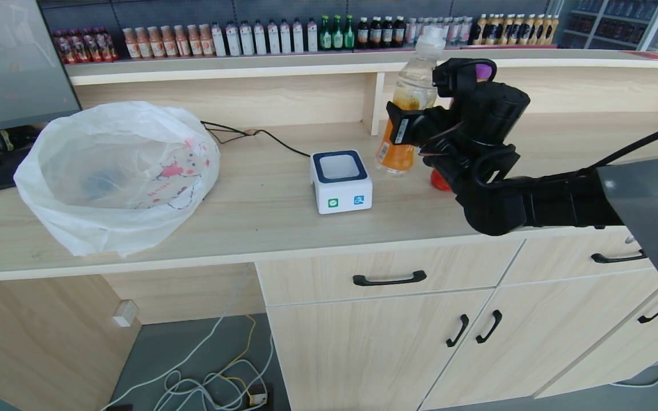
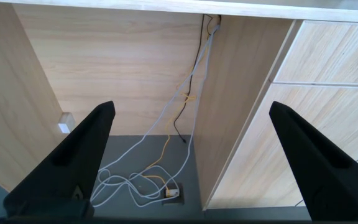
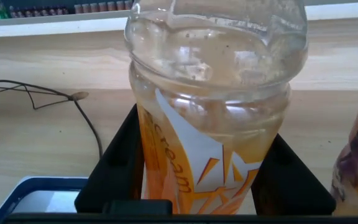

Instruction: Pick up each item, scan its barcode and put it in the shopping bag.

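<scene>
My right gripper is shut on a clear plastic bottle with an orange label and a white cap, held upright just above the counter, right of the scanner. The bottle sits between the two black fingers in the right wrist view. The white scanner with its dark-framed window stands mid-counter; its corner appears left of the bottle. The white plastic shopping bag stands open at the counter's left. My left gripper hangs open below counter height, facing the cupboard side and floor cables.
A red item rests on the counter behind my right arm. A black cable runs from the scanner toward the back wall. A raised shelf with bottles lines the back. Drawers with black handles sit under the counter.
</scene>
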